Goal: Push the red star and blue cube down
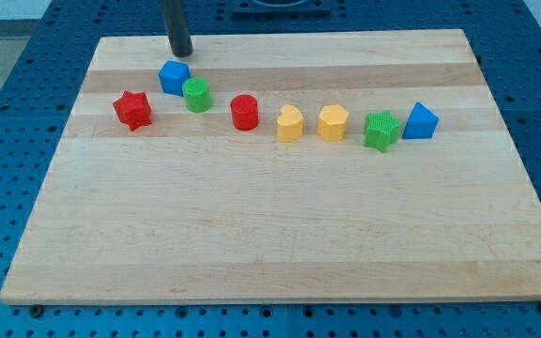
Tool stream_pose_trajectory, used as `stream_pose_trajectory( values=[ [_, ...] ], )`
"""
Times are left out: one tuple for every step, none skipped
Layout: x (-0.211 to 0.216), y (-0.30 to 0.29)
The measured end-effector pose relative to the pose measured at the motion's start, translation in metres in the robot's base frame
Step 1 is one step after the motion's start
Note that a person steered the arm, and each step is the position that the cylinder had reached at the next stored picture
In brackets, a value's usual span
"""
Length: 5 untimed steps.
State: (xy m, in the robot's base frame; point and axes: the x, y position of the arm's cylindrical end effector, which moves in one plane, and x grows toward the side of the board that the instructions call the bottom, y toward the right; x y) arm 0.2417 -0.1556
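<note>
The red star [132, 110] lies on the wooden board [280, 235] at the view's upper left. The blue cube [174, 77] sits up and to the right of it, touching a green cylinder [197, 95] on its right. My tip [181, 53] stands just above the blue cube, near the board's top edge, with a small gap between them. It is well up and to the right of the red star.
A row runs rightward across the board: a red cylinder [244, 112], a yellow heart-like block [290, 123], a yellow hexagonal block [332, 122], a green star [381, 130] and a blue triangular block [421, 121]. A blue perforated table surrounds the board.
</note>
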Motion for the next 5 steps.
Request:
stream_pose_trajectory(
  values=[
    [0.041,-0.010],
    [0.068,-0.022],
    [0.055,-0.022],
    [0.069,-0.022],
    [0.101,-0.024]
  ],
)
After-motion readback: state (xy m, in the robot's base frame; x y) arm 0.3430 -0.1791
